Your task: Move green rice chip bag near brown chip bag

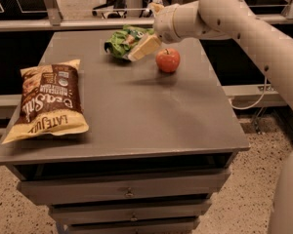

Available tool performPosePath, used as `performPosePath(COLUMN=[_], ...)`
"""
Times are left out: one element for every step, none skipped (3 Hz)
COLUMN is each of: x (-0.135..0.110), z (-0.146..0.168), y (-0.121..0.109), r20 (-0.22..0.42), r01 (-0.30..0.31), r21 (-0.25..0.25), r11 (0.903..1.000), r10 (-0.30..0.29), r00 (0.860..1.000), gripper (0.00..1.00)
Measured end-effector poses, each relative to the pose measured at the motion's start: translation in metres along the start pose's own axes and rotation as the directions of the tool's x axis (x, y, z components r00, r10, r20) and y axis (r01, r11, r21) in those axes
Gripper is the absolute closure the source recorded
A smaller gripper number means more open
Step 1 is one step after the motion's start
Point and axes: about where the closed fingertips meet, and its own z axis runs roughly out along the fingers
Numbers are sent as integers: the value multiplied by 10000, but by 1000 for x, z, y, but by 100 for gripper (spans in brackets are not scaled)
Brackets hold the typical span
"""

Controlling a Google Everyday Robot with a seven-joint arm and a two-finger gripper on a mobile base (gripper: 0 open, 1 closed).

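Reference: desk [136, 116] centre.

1. The brown chip bag [49, 101] lies flat at 9 o'clock, along the left edge.
2. The arm [244, 28] enters from 3 o'clock and reaches across to the far side, wrist angled down-left.
3. An apple [168, 60] stands at 1 o'clock.
4. The green rice chip bag [118, 42] lies at 12 o'clock, well apart from the brown chip bag.
5. The claw [144, 48] overlaps the green bag's right side. It is spread, not pinching.

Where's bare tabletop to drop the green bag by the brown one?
Free: the wide middle between the brown chip bag and the apple, plus front-right of the table. Crowded: back edge, where the claw is at the green rice chip bag, beside the apple.
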Motion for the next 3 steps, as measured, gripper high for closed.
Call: performPosePath(x=[5,13,21], z=[23,40,54], y=[-3,-9,-17], r20=[-214,-353,-470], r01=[-407,-730,-889], r21=[202,177,-50], r11=[9990,9972,9960], r10=[411,736,886], r00=[9989,9967,9950], gripper=[0,0,0])
